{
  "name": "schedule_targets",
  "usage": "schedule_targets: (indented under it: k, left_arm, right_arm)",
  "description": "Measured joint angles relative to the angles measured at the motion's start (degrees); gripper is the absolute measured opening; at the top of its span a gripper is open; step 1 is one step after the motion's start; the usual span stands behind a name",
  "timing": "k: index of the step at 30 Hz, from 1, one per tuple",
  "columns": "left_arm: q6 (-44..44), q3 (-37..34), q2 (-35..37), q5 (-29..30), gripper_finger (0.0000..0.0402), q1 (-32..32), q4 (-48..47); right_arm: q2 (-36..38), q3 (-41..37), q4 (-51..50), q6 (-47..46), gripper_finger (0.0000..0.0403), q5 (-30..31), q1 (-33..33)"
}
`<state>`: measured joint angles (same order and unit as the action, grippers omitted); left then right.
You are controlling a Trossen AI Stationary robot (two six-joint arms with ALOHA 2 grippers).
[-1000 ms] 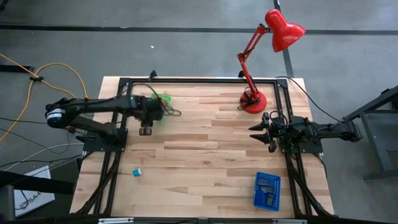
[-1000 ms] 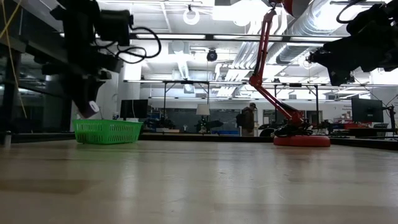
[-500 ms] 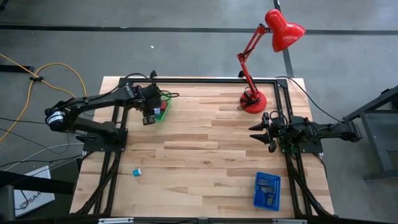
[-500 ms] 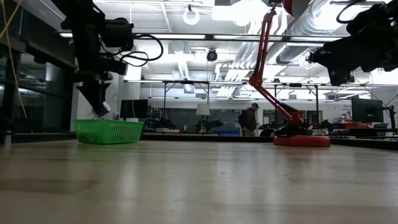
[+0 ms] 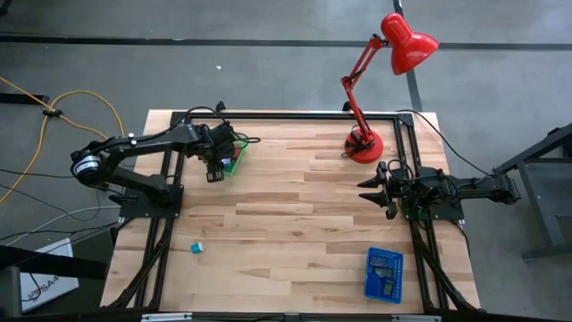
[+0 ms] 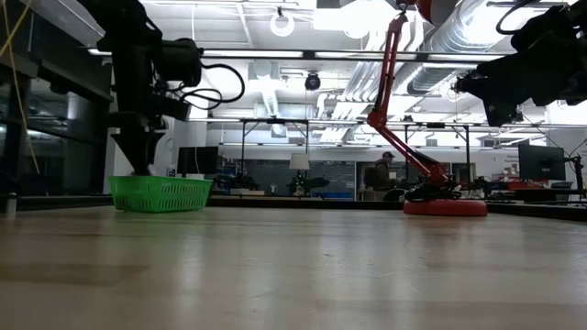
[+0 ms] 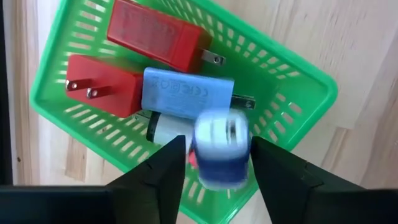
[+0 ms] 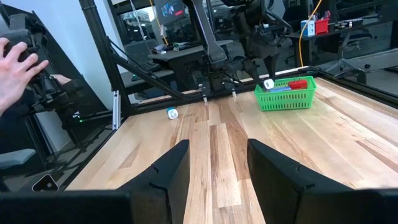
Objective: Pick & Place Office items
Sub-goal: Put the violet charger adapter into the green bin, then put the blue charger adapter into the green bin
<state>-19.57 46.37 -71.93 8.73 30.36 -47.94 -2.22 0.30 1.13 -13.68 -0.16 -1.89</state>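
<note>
Over the green tray (image 5: 234, 157) near the table's far left corner, the left gripper (image 7: 211, 163) has just loosened; its blue-white plug (image 7: 221, 148) is dropping in. Right gripper (image 5: 382, 190) waits, open.

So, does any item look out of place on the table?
Yes: one small teal piece lies alone on the bare wood near the table's front left, far from the green tray where the left gripper works and from the blue tray.

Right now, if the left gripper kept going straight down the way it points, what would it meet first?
The left gripper points into the green tray. First in line is the blue-and-white plug block between its fingers, seemingly dropping, then the blue adapter below. Depth is unclear.
</note>
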Motion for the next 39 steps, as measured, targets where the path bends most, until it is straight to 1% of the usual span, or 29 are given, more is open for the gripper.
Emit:
schedule_targets:
  k: [3, 9, 15, 21, 25, 30, 39]
  left_arm:
    - [-0.1, 0.0, -0.01, 0.02, 0.0181, 0.01, 0.04]
    - [-0.48, 0.0, 0.01, 0.15, 0.0185, 0.01, 0.06]
    - [-5.72, 0.0, 1.34, 3.99, 0.0186, 0.01, 1.46]
    - [-6.08, 0.0, 4.27, 2.41, 0.0187, -2.39, 2.78]
    - [-4.77, 0.0, 6.45, 2.35, 0.0187, -6.77, 2.78]
    - [0.98, 0.0, 8.21, 1.42, 0.0187, -14.5, 2.26]
    - [17.23, 0.02, 8.49, 1.06, 0.0187, -31.48, -0.95]
  right_arm:
    - [0.01, -0.01, 0.0, 0.0, 0.0146, 0.0, 0.02]
    - [0.02, 0.0, 0.0, -0.01, 0.0146, 0.0, 0.02]
    - [0.01, -0.01, 0.0, 0.0, 0.0146, 0.0, 0.0]
    - [0.01, -0.01, 0.0, 0.01, 0.0146, 0.0, 0.02]
    - [0.0, 0.01, 0.0, 0.01, 0.0146, 0.0, 0.0]
    - [0.02, 0.0, 0.0, -0.01, 0.0146, 0.0, 0.01]
    - [0.0, 0.0, 0.0, -0.01, 0.0146, 0.0, 0.0]
